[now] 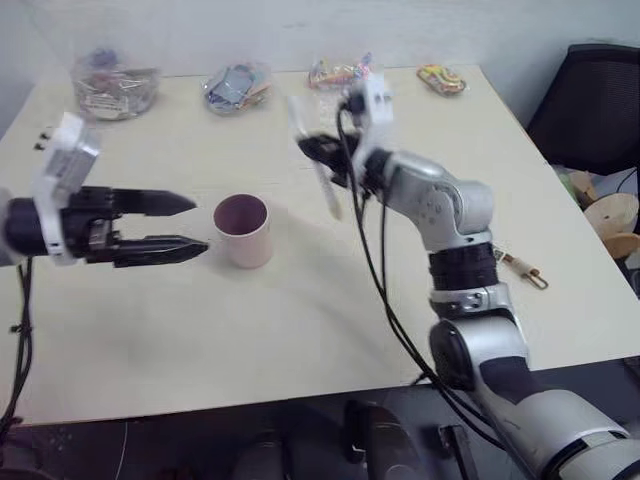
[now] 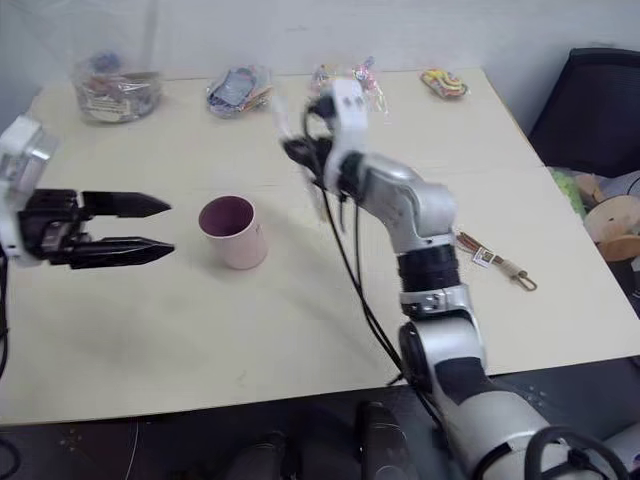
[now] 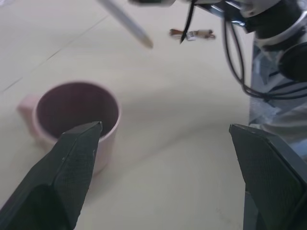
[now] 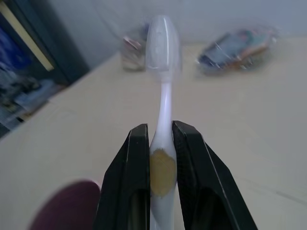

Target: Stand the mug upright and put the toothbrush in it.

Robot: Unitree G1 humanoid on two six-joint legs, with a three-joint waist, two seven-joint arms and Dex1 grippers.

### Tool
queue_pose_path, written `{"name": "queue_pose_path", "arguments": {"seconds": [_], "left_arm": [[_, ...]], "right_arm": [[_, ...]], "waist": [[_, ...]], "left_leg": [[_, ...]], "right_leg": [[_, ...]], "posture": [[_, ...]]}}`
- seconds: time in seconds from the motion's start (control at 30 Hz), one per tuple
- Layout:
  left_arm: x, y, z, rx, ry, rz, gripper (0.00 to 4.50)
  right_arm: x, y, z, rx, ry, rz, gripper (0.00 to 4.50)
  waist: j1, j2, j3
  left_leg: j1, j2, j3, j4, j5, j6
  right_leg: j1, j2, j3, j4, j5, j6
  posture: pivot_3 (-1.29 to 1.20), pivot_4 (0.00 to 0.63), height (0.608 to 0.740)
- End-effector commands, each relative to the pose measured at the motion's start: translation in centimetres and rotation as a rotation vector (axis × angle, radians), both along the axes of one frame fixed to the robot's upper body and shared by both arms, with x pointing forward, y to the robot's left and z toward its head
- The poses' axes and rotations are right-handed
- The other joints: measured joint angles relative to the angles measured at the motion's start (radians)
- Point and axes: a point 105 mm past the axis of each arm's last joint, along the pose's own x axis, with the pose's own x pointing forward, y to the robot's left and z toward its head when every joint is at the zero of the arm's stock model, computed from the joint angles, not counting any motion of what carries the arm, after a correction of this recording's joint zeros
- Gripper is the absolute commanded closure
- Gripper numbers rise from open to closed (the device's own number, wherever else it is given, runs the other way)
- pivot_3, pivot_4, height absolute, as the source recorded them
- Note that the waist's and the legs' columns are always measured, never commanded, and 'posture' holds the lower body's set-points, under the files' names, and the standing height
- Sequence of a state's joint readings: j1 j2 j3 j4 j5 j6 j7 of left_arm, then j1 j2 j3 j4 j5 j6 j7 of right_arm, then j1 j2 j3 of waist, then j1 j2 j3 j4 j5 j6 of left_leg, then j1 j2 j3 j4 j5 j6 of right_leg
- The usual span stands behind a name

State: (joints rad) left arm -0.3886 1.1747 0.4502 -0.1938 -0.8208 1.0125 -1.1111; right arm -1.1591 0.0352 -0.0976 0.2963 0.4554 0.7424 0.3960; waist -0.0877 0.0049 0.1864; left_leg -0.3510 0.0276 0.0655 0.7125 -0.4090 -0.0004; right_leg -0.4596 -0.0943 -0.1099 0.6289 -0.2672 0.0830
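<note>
The pale pink mug (image 1: pixel 243 230) stands upright on the table (image 1: pixel 300 330), its dark purplish inside facing up. My left gripper (image 1: pixel 198 225) hovers just to its left, level, open, with nothing between the fingers (image 3: pixel 72 163). The mug (image 3: pixel 76 105) sits beyond the one finger, outside the gap. My right gripper (image 1: pixel 318 152) is raised above the table, behind and to the right of the mug, and is shut on the white toothbrush (image 4: pixel 163 96). The fingers (image 4: pixel 139 158) clamp it at its yellow patch. The toothbrush (image 1: pixel 328 195) hangs slanted, brush head up and handle end down.
Several clear bags of small items (image 1: pixel 115 85) (image 1: pixel 237 85) (image 1: pixel 340 72) (image 1: pixel 440 78) line the table's far edge. A thin brown strap with a tag (image 1: pixel 520 268) lies on the right side. A black chair (image 1: pixel 590 90) stands off the right edge.
</note>
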Motion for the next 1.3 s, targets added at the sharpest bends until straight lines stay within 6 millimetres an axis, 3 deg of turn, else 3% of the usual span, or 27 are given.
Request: {"name": "queue_pose_path", "arguments": {"seconds": [0.03,0.17,0.27,0.7,0.73,0.8,1.0,1.13,1.3], "left_arm": [[-0.9,1.9,2.0,0.008,-0.103,0.101,0.0],[-1.5,1.9,2.1,0.002,-0.133,0.132,0.0],[-1.7,1.6,2.2,-0.011,-0.152,0.145,0.0],[-1.4,0.8,2.0,-0.038,-0.181,0.162,0.0],[-1.2,0.8,2.1,-0.042,-0.19,0.166,0.0],[-0.9,0.8,2.2,-0.052,-0.204,0.176,0.0],[-0.4,0.8,2.0,-0.06,-0.214,0.181,0.0],[-0.6,1.4,1.9,-0.05,-0.217,0.18,0.0],[-1.8,2.9,1.4,0.01,-0.157,0.17,0.0]], "right_arm": [[-1.3,2.9,1.9,0.097,-0.041,0.063,4.14],[-2.0,6.7,0.7,0.075,-0.051,0.111,4.14],[-2.1,8.3,0.4,0.077,-0.086,0.107,4.14],[-2.2,9.6,-0.7,0.146,-0.148,0.116,4.14],[-2.2,9.6,-0.8,0.154,-0.145,0.114,3.42],[-2.0,9.1,-0.8,0.16,-0.147,0.105,2.89],[-1.9,5.6,0.0,0.16,-0.174,0.092,0.84],[-4.7,1.0,1.2,0.045,-0.284,0.254,0.84],[-8.1,-7.7,-0.6,-0.293,-0.28,0.496,0.84]], "waist": [[-0.002,0.0,0.0],[0.004,0.0,0.0],[0.004,0.0,0.0],[-0.033,-0.001,0.0],[-0.034,-0.001,0.0],[-0.035,-0.001,0.0],[-0.031,-0.001,0.0],[-0.015,-0.001,0.0],[0.014,-0.001,0.0]], "left_leg": [[-0.001,0.0,0.001,0.001,0.0,0.0],[-0.003,-0.002,0.002,0.002,0.0,0.0],[-0.002,-0.003,0.001,0.002,0.0,0.0],[-0.002,-0.001,0.0,0.001,0.001,-0.001],[-0.002,-0.001,0.0,0.001,0.0,-0.001],[-0.002,-0.001,-0.001,0.001,0.001,-0.001],[-0.002,-0.001,-0.002,0.002,0.0,-0.001],[-0.002,-0.001,-0.004,0.002,0.0,-0.001],[-0.003,-0.002,-0.003,0.003,0.0,0.001]], "right_leg": [[-0.001,0.0,0.0,0.0,0.0,0.0],[0.0,-0.001,-0.002,0.001,0.0,0.0],[0.001,-0.002,-0.001,0.001,0.0,0.0],[0.0,0.0,-0.001,0.002,0.0,0.0],[0.0,0.0,-0.001,0.002,0.0,0.0],[0.0,-0.001,0.0,0.002,0.0,0.0],[0.0,-0.001,0.0,0.004,0.0,0.0],[-0.001,-0.002,0.001,0.003,0.0,0.0],[0.0,-0.003,0.001,0.001,0.0,0.0]], "posture": [[0.0,0.15,0.74],[0.0,0.15,0.74],[0.0,0.15,0.74],[0.0,0.15,0.74],[0.0,0.15,0.74],[0.0,0.15,0.74],[0.0,0.15,0.74],[0.0,0.15,0.74],[0.0,0.15,0.74]]}}
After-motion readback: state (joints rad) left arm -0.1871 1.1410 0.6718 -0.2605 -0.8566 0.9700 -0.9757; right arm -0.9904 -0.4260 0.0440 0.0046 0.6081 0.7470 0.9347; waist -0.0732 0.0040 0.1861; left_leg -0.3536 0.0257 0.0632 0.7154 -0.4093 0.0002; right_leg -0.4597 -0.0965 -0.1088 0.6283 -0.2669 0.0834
